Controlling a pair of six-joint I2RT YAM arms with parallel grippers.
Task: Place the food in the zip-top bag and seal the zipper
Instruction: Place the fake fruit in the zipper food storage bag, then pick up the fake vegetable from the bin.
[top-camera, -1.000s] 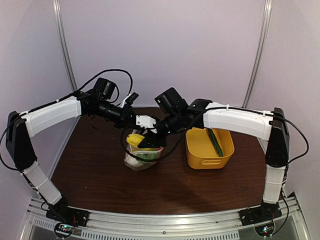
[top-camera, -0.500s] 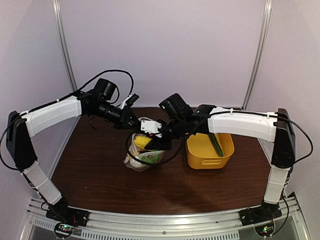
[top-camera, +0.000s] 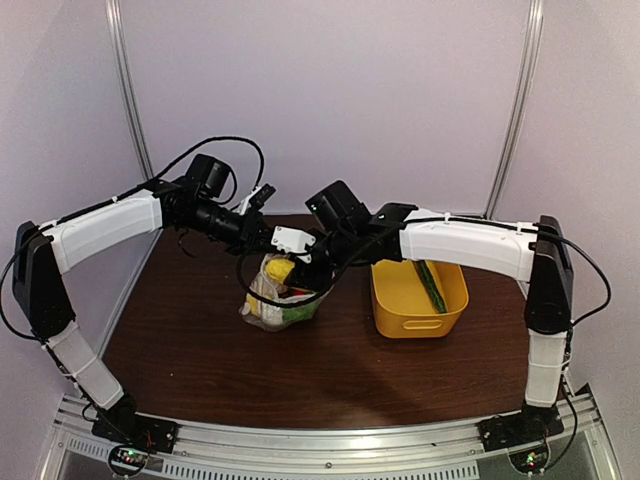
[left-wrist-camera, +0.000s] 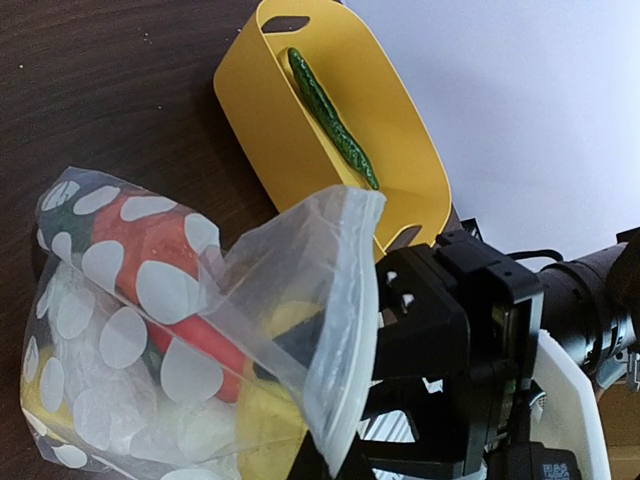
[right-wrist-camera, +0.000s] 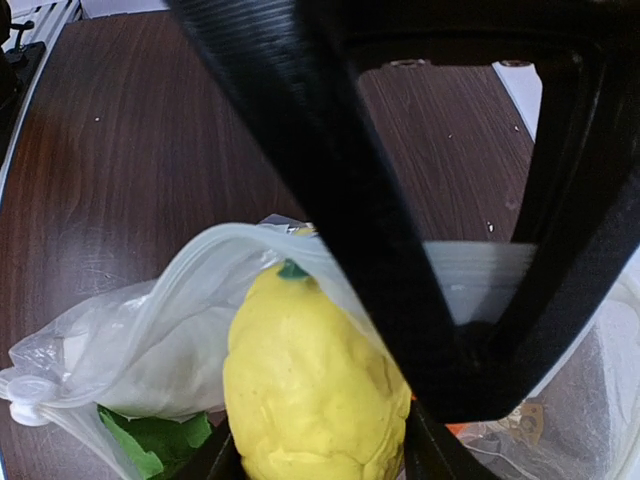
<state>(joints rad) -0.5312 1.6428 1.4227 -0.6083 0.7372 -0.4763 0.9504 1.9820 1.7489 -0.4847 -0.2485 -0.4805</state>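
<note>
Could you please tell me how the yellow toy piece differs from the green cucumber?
The yellow piece is plump and bumpy; the cucumber is long and thin. The yellow piece sits at the mouth of the zip-top bag; the cucumber lies in the yellow basket. Both are toy food.

Illumination: even, diffuse, moderately bright; pale walls (top-camera: 330, 100) are rendered lilac in the top view. Shadows: soft, noted under the yellow basket (top-camera: 420, 325) and zip-top bag (top-camera: 275, 305) on the table (top-camera: 180, 340). Glare: backdrop (left-wrist-camera: 540, 100) washed out at 2 o'clock in the left wrist view. Focus: left gripper is blurred near the lens; yellow food (right-wrist-camera: 310, 390) is rendered sharp.
</note>
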